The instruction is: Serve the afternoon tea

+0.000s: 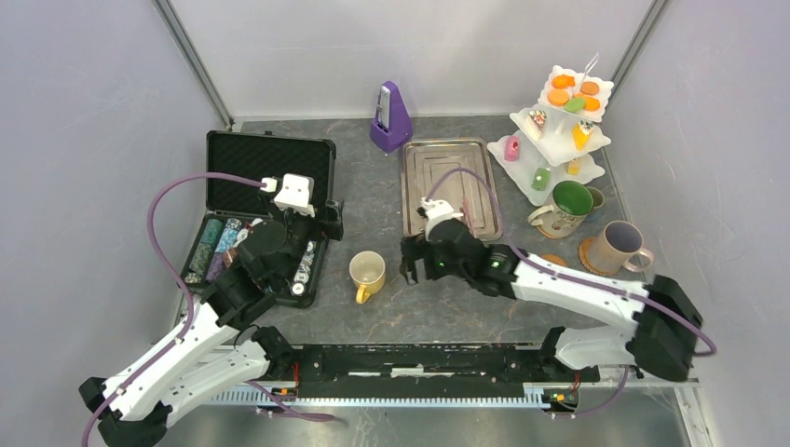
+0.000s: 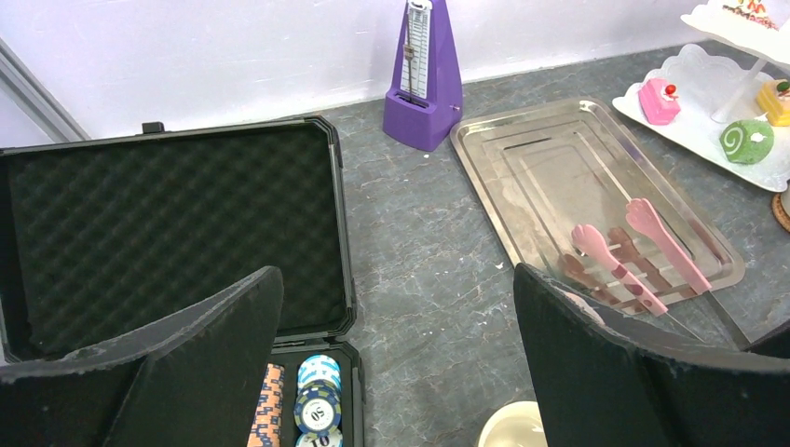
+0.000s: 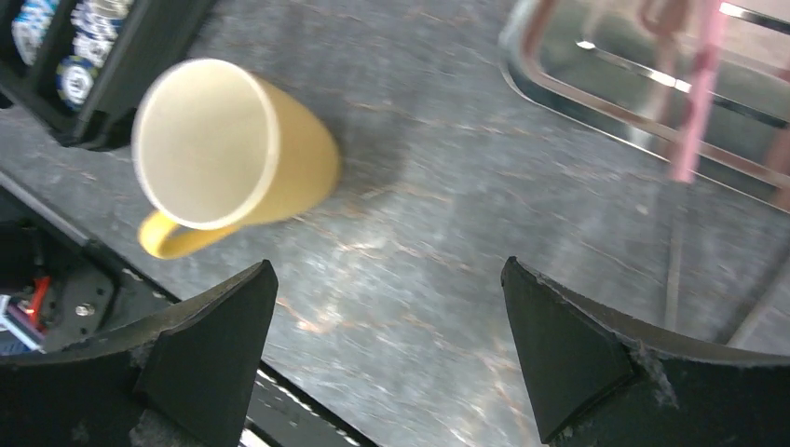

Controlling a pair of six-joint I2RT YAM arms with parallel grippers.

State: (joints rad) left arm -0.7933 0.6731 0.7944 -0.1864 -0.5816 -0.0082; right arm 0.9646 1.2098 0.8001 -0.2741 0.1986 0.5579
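Four mugs (image 1: 367,270) are in view: one each of yellow, green, mauve and olive, the olive mostly hidden behind the green. There are two coasters (image 1: 554,260) and one three-tier stand (image 1: 557,140) with about ten pastries (image 1: 510,147) — four orange and one green on top, two on the middle tier, three on the bottom. There is one tray (image 1: 447,168), one pair of tongs (image 2: 671,251), one metronome (image 1: 391,116) and one case (image 1: 265,163) — its chips (image 1: 212,244) lie in rows too packed to count.
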